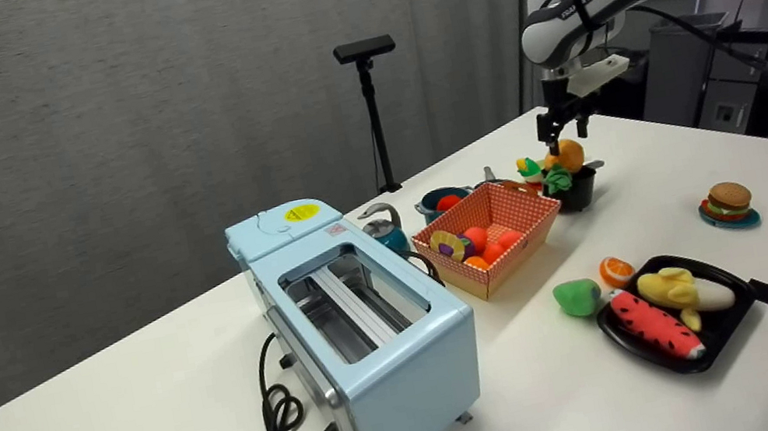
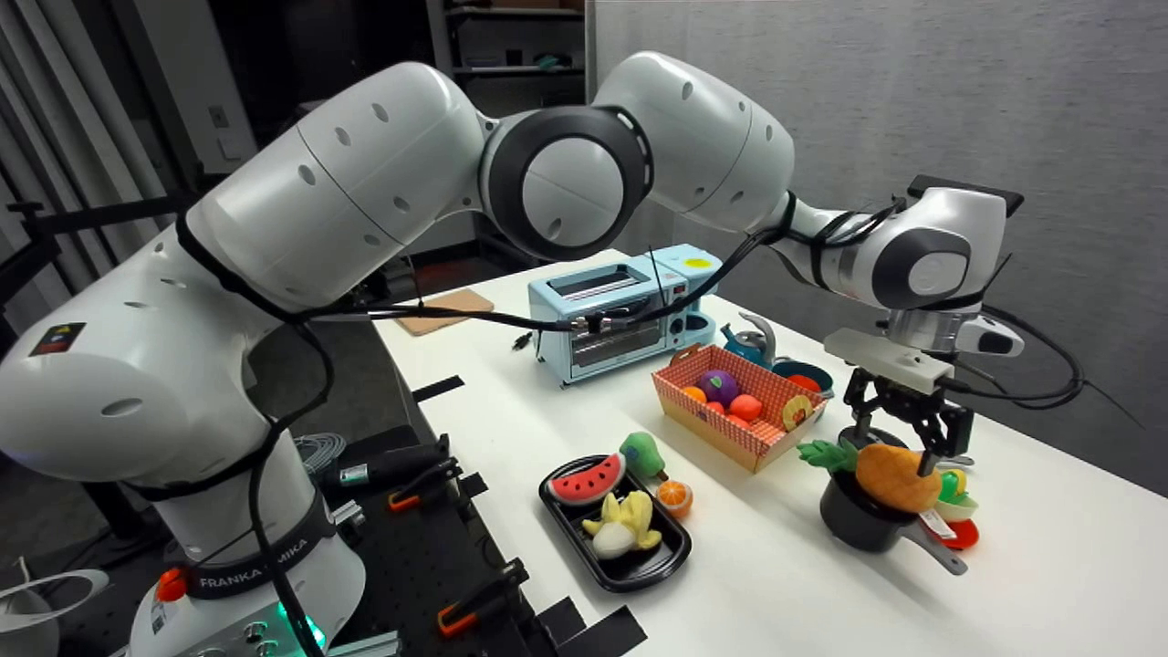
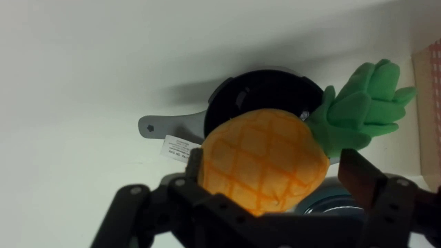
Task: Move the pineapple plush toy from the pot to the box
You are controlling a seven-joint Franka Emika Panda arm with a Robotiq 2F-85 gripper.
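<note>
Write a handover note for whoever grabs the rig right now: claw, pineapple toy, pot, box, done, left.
Claw: open, fingers on either side of the pineapple toy; whether they touch it, I can't tell.
Pineapple toy: at the mouth of the pot, leaves sticking out toward the box.
Box: a purple toy and others inside; pineapple toy not in it.
Done: claw lined up around the pineapple toy. No grip yet.
Left: I'd close, check the hold, lift clear of the pot, carry to the box, release.
</note>
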